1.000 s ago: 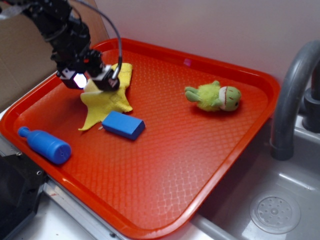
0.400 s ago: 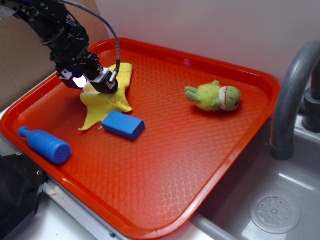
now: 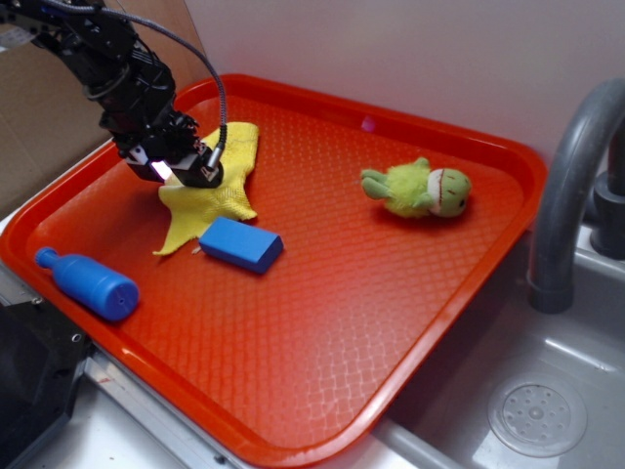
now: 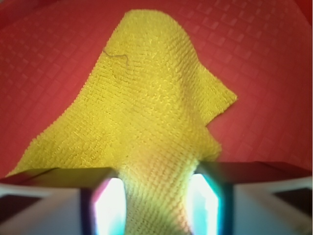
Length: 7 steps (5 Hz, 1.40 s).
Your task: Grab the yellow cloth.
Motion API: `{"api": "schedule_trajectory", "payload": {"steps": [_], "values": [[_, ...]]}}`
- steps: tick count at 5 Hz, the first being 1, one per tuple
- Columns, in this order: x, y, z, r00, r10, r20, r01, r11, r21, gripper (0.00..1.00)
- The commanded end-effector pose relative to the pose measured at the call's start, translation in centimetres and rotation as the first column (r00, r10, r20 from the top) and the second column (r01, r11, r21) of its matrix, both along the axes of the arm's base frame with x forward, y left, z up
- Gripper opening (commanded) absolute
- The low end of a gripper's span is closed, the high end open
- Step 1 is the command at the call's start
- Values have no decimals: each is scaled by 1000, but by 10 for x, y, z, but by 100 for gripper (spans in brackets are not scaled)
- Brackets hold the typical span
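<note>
Yellow cloth [image 4: 151, 117] lies crumpled at the red tray's [image 3: 410, 322] back-left part, a ridge of it bunched between the gripper's [image 4: 155, 203] fingers [image 4: 108, 205], which stand narrowly apart against the fabric. Blue block [image 3: 240, 243] lies just beside the cloth.

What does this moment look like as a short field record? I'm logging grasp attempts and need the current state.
surface: red tray
target: yellow cloth, lying crumpled at the tray's far left
end effector: down at the cloth; in the wrist view a fold of cloth sits between its fingers
grip state: fingers on either side of the fold; full closure cannot be told
nearby: blue block touching the cloth's near edge; blue bottle lying at the tray's near left
elsewhere: green plush toy toward the right
</note>
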<state>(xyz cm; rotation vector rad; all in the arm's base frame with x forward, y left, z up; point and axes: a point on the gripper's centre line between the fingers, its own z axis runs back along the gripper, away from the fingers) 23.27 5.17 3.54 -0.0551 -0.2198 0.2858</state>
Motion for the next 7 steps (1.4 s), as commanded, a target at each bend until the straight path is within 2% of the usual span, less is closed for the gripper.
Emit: {"api": "schedule_trajectory", "payload": {"steps": [1, 4, 5, 6, 7], "values": [[4, 2, -4, 1000, -18, 18, 18, 1000, 18, 0], [1, 1, 6, 999, -22, 45, 22, 1000, 18, 0], [-6, -5, 56, 998, 3, 59, -4, 1000, 16, 0], [-4, -22, 106, 997, 64, 51, -64, 998, -8, 0], [13, -22, 156, 990, 137, 35, -137, 991, -10, 0]]}}
